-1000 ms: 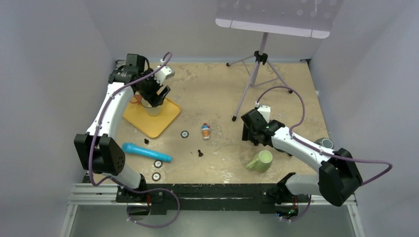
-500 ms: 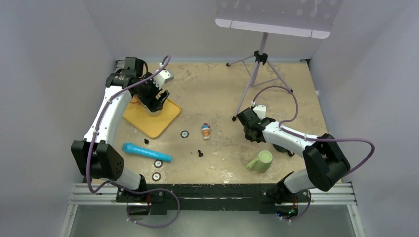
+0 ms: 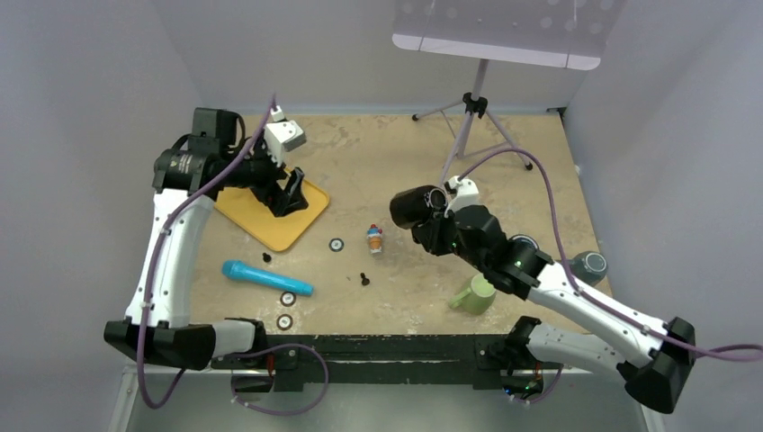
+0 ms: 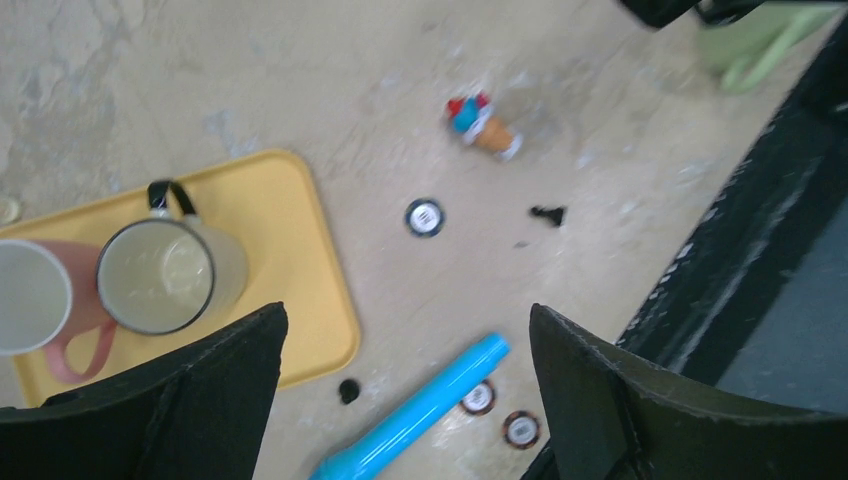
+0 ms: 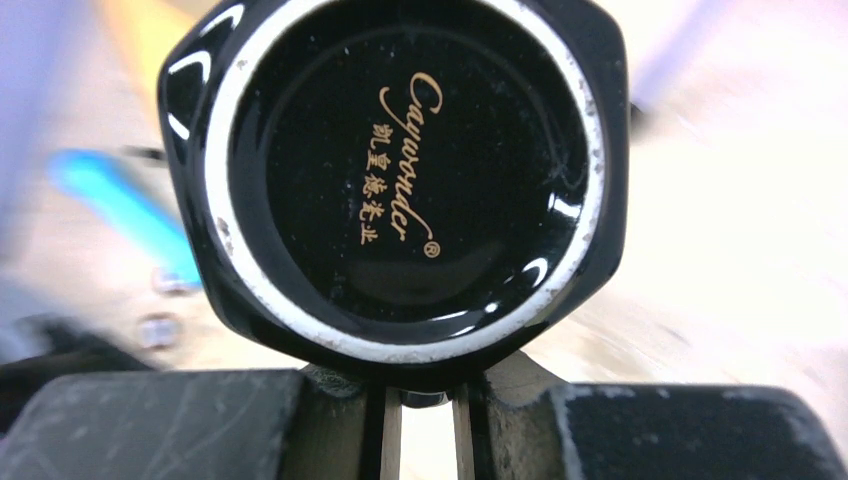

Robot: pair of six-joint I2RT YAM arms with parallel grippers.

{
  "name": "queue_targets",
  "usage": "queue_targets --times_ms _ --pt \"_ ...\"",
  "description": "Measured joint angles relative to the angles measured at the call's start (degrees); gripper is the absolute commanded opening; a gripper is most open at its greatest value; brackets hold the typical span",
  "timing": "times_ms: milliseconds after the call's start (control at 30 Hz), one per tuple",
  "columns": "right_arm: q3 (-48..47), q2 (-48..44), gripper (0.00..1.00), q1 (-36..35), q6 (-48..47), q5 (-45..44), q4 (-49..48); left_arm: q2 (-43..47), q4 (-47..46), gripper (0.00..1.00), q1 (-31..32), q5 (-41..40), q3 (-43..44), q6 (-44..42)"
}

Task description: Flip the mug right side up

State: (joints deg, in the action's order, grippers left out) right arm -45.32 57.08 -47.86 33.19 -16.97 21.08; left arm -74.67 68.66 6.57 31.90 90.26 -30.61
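Black mug point(image 3: 409, 207) is now hanging clear of the tabletop point(image 3: 396, 153), my right pincer point(image 5: 425, 400) having just closed on it and clamping it base-toward-wrist, so I am judging the flip begun, while my left pincer point(image 3: 290, 191) is moving wide open.

Through the right claw's point(image 5: 420, 400) own camera the black mug point(image 5: 400, 180) shows only its base. Its mouth and handle are hidden beyond that, and it covers the fingertips, so which part they pinch cannot be told. Everything past the mug is smeared: a blue streak point(image 5: 110, 210) left of the claw, a yellow patch point(image 5: 130, 30) higher up. From above, the left claw point(image 3: 290, 191) hides whatever stands on the yellow tray point(image 3: 270, 225) under it. In that claw's camera the pink mug point(image 4: 40, 300) at its left is cut by the edge, the green mug point(image 4: 760, 40) far ahead is cropped at the top, and the black specks point(image 4: 548, 213) ahead are too small to identify.
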Motion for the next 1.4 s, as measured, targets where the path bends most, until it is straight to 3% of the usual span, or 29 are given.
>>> queue_targets --times_ms 167,333,567,800,1133,1167,1233,1300,1400 --pt "0.0 -7.3 0.0 -0.5 -0.6 10.3 -19.1 5.8 0.7 1.0 0.0 15.0 6.0 8.1" --pt "-0.7 -3.7 0.0 -0.5 0.3 18.6 -36.6 11.9 -8.2 0.99 0.1 26.3 5.9 23.7" --pt "-6.3 5.3 0.0 -0.9 1.8 27.4 -45.2 11.4 -21.0 0.93 2.9 33.0 5.4 42.3" --pt "-9.1 7.2 0.0 -1.9 2.4 31.1 -48.8 6.0 -21.9 0.88 3.5 32.2 5.4 47.3" --pt "-13.8 13.5 0.0 -2.5 3.2 33.7 -49.9 8.0 -28.5 0.46 6.3 34.1 5.4 53.3" --pt "-14.3 14.1 0.0 -2.5 3.3 34.3 -50.4 8.2 -29.0 0.38 6.3 34.1 5.1 53.9" --pt "-15.6 15.0 0.0 -2.6 3.5 34.8 -50.9 8.2 -30.7 0.02 6.3 34.0 4.2 55.2" --pt "-16.5 15.7 0.0 -2.7 4.0 35.7 -51.3 8.0 -32.0 0.0 6.5 34.4 3.4 56.0" --pt "-18.2 17.3 0.87 -2.7 5.1 35.2 -49.7 7.8 -29.6 0.0 6.5 32.0 5.3 53.2"
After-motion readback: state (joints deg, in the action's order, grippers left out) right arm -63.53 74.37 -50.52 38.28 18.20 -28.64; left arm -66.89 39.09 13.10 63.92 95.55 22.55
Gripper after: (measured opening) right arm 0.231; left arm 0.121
